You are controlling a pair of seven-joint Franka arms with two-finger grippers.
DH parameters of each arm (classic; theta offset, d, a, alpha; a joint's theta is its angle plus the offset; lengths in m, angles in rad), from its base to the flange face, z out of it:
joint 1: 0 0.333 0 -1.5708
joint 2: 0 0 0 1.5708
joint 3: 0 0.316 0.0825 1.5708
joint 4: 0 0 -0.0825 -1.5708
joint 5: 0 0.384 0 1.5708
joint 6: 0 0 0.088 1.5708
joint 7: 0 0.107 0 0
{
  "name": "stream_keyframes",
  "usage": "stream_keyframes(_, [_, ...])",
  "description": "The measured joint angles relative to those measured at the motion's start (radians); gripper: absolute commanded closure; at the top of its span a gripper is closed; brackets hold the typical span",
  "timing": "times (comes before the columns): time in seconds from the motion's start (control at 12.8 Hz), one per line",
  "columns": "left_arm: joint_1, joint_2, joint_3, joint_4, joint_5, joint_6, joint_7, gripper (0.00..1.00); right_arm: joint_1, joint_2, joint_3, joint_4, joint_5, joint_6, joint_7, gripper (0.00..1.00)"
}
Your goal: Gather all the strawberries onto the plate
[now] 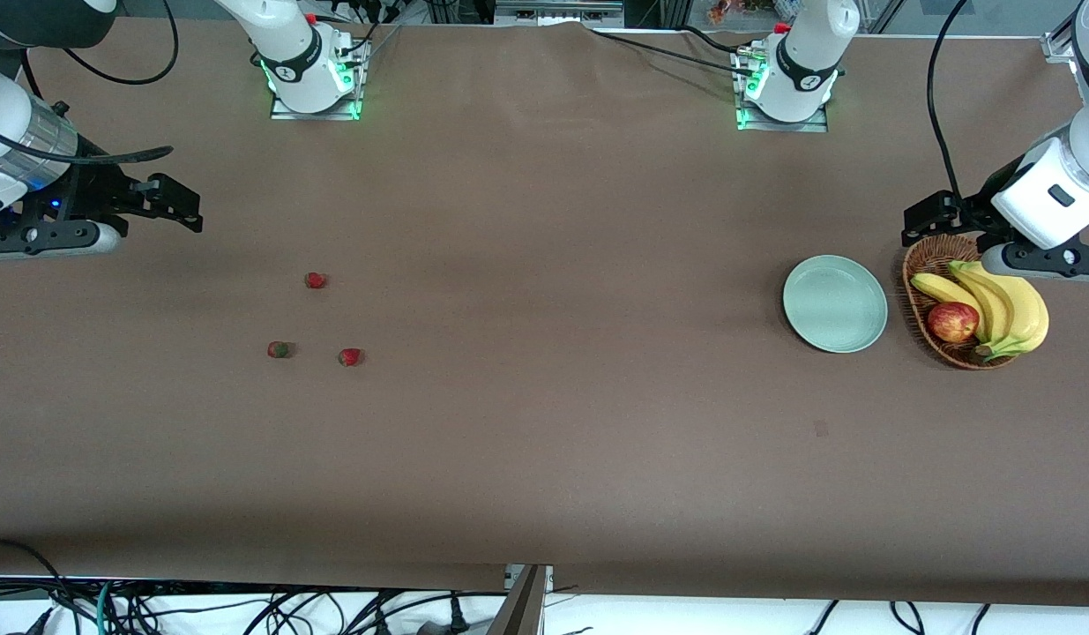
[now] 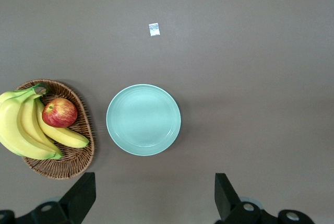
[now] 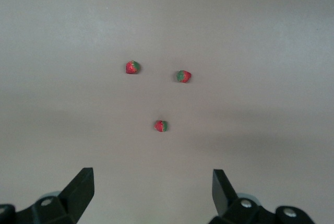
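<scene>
Three strawberries lie on the brown table toward the right arm's end: one (image 1: 315, 280) farther from the front camera, two (image 1: 279, 350) (image 1: 350, 356) nearer. They show in the right wrist view (image 3: 161, 126) (image 3: 132, 67) (image 3: 183, 76). The mint-green plate (image 1: 834, 303) sits empty toward the left arm's end and also shows in the left wrist view (image 2: 143, 119). My right gripper (image 1: 187, 207) is open and empty over bare table at its end, apart from the berries; its open fingers frame the right wrist view (image 3: 152, 177). My left gripper (image 1: 916, 225) is open and empty over the basket's edge (image 2: 154, 182).
A brown wicker basket (image 1: 916, 273) with bananas (image 1: 1007, 309) and a red apple (image 1: 952, 321) stands beside the plate, at the left arm's end. A small white scrap (image 2: 154, 29) lies on the table nearer the front camera than the plate.
</scene>
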Motion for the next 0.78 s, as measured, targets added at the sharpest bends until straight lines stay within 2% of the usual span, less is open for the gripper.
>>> stream_keyframes(0.78, [0.0,0.0,0.0,0.0,0.0,0.0,0.0,0.0,0.0,0.0,0.0,0.0,0.0,0.017,-0.001,0.0])
